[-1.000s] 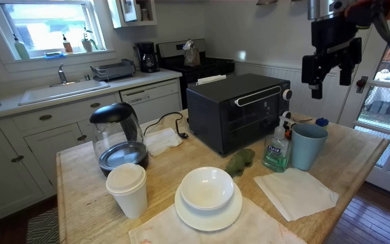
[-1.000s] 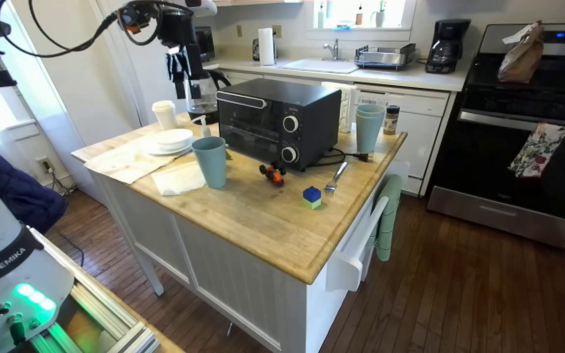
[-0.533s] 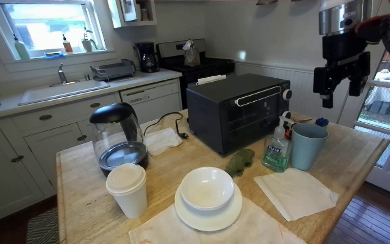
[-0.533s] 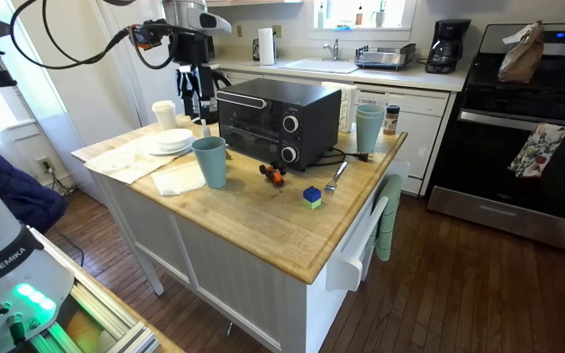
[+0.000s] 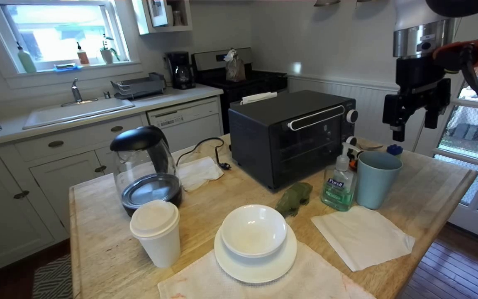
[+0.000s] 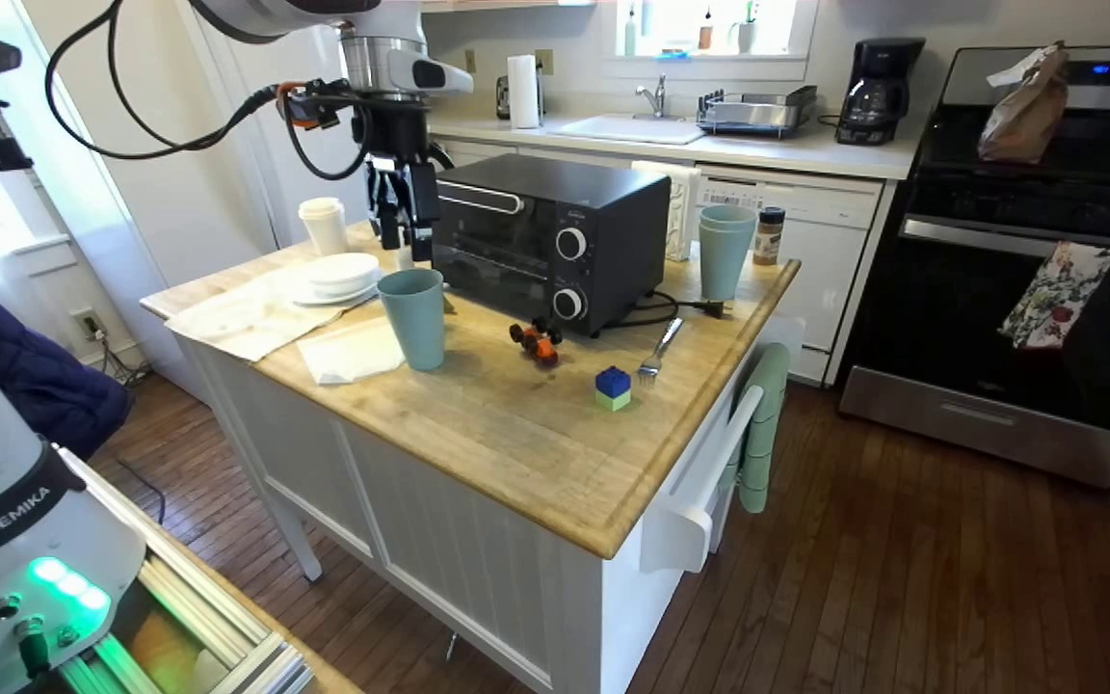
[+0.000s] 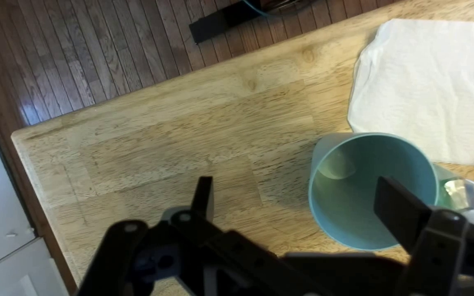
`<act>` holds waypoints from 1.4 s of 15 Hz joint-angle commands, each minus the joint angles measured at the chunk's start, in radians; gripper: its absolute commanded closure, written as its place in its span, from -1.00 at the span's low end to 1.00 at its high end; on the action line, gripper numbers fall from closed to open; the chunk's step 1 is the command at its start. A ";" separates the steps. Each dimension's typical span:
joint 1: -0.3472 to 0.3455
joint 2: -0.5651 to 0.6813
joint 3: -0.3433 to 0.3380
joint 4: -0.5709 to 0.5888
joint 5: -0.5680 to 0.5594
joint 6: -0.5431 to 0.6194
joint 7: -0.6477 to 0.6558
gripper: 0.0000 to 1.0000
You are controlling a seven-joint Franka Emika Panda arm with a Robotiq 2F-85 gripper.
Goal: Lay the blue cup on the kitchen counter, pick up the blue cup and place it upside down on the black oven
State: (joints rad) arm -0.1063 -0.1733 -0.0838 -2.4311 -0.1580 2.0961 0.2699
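Note:
The blue cup [image 5: 376,182] stands upright on the wooden kitchen counter [image 5: 430,178], next to the hand sanitizer. It also shows in an exterior view [image 6: 414,328] and from above in the wrist view [image 7: 344,205], mouth up. My gripper [image 5: 414,128] is open and empty, pointing down, above the cup; it also shows in an exterior view [image 6: 405,243]. In the wrist view the gripper [image 7: 296,193] has one finger over the cup's mouth and the other over bare wood to the left. The black oven [image 5: 293,108] stands behind the cup; it also shows in an exterior view [image 6: 565,183].
A Purell bottle [image 5: 339,187] stands close beside the cup, with a white napkin [image 5: 363,236] in front. A green figure [image 5: 293,199], orange toy car [image 6: 538,342], block [image 6: 613,388] and fork [image 6: 659,352] lie nearby. Stacked blue cups [image 6: 726,260] stand by the oven's far side.
My gripper has come down and moved closer to the blue cup, staying open. The cup and the other objects have not moved.

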 commanded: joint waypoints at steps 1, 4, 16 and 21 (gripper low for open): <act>-0.006 0.000 0.006 0.001 0.001 -0.001 -0.001 -1.00; -0.017 0.074 -0.014 0.023 0.025 -0.011 -0.021 -1.00; -0.018 0.179 -0.053 0.002 0.357 0.176 -0.375 -1.00; -0.034 0.218 -0.066 0.020 0.273 0.190 -0.340 -1.00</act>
State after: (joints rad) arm -0.1236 0.0138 -0.1390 -2.4302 0.1524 2.2666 -0.0742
